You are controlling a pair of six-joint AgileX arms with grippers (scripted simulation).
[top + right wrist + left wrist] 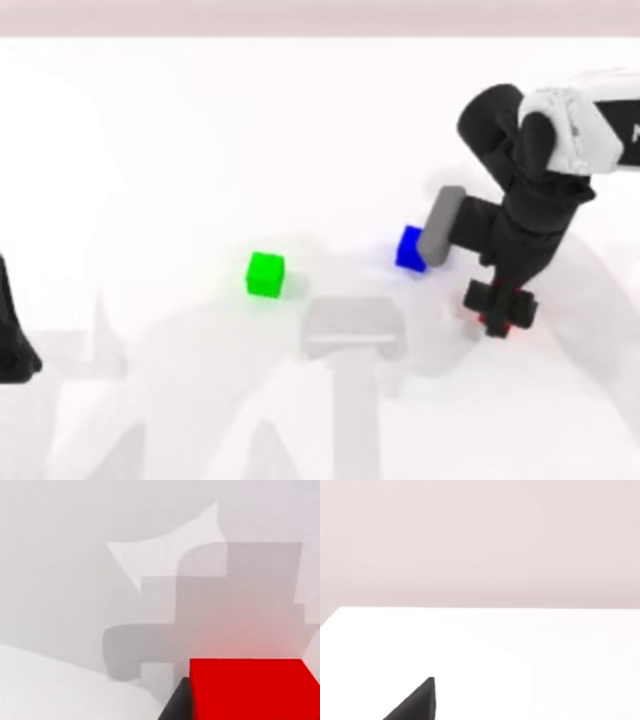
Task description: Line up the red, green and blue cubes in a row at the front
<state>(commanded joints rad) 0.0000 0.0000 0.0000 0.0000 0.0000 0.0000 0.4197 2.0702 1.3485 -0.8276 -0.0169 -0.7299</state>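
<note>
The right hand (499,310) hangs over the right half of the white bench (180,150), at about four o'clock from the bench's middle. Its dark fingers are closed on the red cube (497,321), of which the top view shows only slivers of red between and under the fingers. In the right wrist view the red cube (252,689) fills the near corner with a dark finger (176,702) pressed against its side, and a faint red glow lies on the bench surface beyond it.

The blue cube (410,249) sits on the bench at ten o'clock from the right hand, near it but apart. The green cube (266,274) rests well apart at nine o'clock from the blue one, near the bench's middle.

The left hand (12,340) is parked at the far left edge of the bench; I cannot tell how far open it is.
</note>
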